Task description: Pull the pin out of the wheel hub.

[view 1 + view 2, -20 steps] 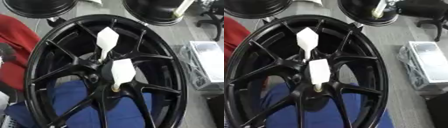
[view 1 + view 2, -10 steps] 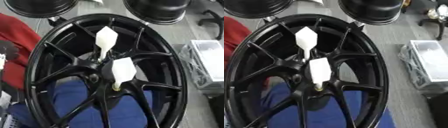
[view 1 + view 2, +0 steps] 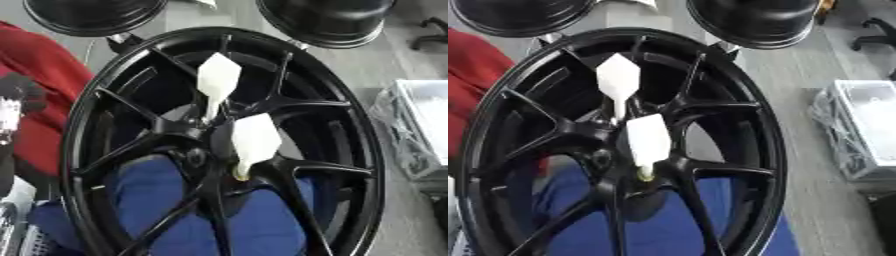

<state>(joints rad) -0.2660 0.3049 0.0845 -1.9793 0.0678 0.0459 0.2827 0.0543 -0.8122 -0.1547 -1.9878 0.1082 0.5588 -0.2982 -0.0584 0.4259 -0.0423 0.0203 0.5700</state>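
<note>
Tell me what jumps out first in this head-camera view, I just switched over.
A big black wheel fills the frame, spokes meeting at the hub near the centre. Two white pins stand out against it: the upper pin above the hub and the lower pin just right of it, both still seated. Blue fabric shows through the lower spokes, and a red shape lies at the left edge; my left hand is partly in view there too.

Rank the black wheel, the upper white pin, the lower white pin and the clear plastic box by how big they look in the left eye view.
1. Black wheel, by far the largest.
2. Clear plastic box, cut off by the right edge, so its full size is unsure.
3. Upper white pin and lower white pin: these look alike; no ranking.
</note>
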